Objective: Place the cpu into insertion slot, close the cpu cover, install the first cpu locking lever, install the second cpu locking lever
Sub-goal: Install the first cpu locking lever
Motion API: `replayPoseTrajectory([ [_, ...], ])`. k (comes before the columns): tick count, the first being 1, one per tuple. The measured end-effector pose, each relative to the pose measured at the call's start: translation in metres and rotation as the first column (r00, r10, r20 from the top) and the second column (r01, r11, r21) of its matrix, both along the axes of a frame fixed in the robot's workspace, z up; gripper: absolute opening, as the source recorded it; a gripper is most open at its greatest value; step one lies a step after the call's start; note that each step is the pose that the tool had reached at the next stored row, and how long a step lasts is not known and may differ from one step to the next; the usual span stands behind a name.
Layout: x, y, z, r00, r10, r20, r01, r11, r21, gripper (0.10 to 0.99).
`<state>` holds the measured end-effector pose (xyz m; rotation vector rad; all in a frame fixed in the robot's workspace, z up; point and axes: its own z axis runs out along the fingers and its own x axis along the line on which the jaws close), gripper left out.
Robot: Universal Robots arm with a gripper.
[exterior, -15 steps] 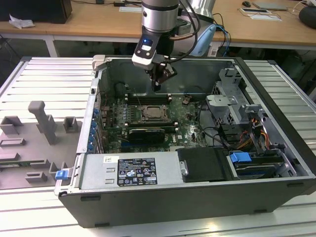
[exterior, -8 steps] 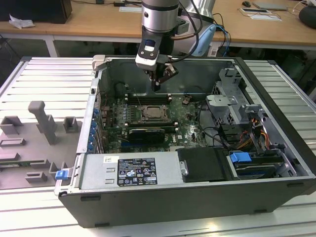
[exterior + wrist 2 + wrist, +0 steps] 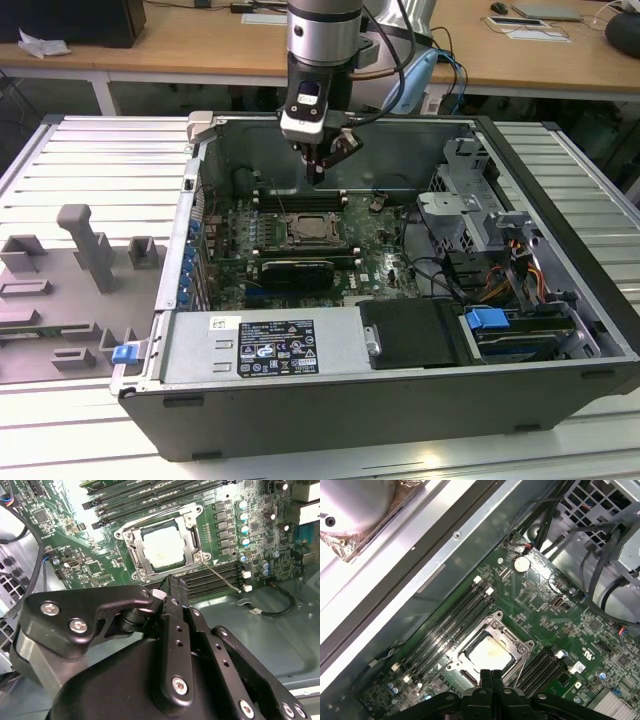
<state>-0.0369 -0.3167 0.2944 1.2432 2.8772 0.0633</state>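
Desks line the back wall, and an open computer case (image 3: 400, 300) sits on a ribbed metal table (image 3: 90, 160). Over it hangs the gripper (image 3: 316, 172), fingers pressed together and holding nothing. Below, the cpu (image 3: 164, 548) lies in the insertion slot (image 3: 492, 652), cpu cover (image 3: 192, 525) down around it. Risk now, as I judge it: those closed tips sit well above the insertion slot, and a slightly off descent could scrape the board (image 3: 545, 595).

Robotics lab or test bench: open PC case (image 3: 400, 330) on a slotted aluminium table (image 3: 90, 160), grey fixture blocks (image 3: 85, 250) alongside, wooden office desks (image 3: 200, 45) with cables behind.
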Motion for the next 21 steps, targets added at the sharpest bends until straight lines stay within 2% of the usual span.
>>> replayPoseTrajectory([
  [12, 0.0000, 0.0000, 0.0000, 0.9964, 0.085, 0.0000, -0.085, 0.9964, 0.000, 0.106],
  [19, 0.0000, 0.0000, 0.0000, 0.9899, 0.142, 0.0000, -0.142, 0.9899, 0.000, 0.106],
  [21, 0.0000, 0.0000, 0.0000, 0.9855, 0.169, 0.0000, -0.169, 0.9855, 0.000, 0.106],
])
